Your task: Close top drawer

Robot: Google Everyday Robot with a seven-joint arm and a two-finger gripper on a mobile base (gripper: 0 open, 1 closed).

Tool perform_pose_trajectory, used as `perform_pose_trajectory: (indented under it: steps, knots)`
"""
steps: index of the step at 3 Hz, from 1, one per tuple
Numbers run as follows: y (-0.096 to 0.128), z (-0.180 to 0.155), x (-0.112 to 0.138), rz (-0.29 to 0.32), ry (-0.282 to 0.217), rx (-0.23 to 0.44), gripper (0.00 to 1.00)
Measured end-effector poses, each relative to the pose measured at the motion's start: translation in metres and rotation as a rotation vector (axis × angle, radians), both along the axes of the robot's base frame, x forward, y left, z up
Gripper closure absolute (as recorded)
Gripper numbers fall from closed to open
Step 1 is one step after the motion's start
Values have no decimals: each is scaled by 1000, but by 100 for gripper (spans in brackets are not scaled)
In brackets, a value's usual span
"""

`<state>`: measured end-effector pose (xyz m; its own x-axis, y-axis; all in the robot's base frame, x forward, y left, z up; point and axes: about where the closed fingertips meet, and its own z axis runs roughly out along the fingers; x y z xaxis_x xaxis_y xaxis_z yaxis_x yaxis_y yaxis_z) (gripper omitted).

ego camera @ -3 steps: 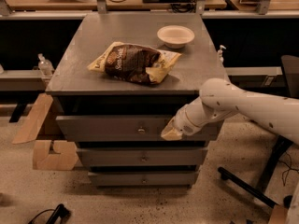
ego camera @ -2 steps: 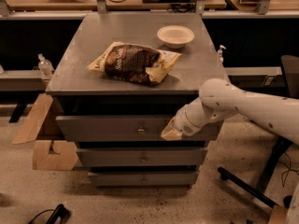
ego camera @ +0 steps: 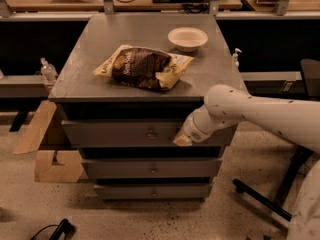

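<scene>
The top drawer [ego camera: 120,133] is the widest of three grey drawers under the grey cabinet top, with a small metal centre knob [ego camera: 150,133]. It stands pulled out a little, with a dark gap above its front. My gripper [ego camera: 183,139] is at the end of the white arm that comes in from the right. It rests against the right half of the top drawer's front, to the right of the knob.
A brown and yellow snack bag [ego camera: 143,67] and a white bowl [ego camera: 187,38] lie on the cabinet top [ego camera: 90,54]. Two narrower drawers [ego camera: 150,169] sit below. Cardboard pieces [ego camera: 45,149] lean at the cabinet's left. A black chair base [ego camera: 260,199] stands at the right.
</scene>
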<state>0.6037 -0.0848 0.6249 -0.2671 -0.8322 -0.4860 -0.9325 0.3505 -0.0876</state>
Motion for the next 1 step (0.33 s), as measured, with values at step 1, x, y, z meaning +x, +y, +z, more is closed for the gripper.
perform_pose_trajectory:
  steps: [1]
  knots:
    - [0,0,1,-6,0,-1,100]
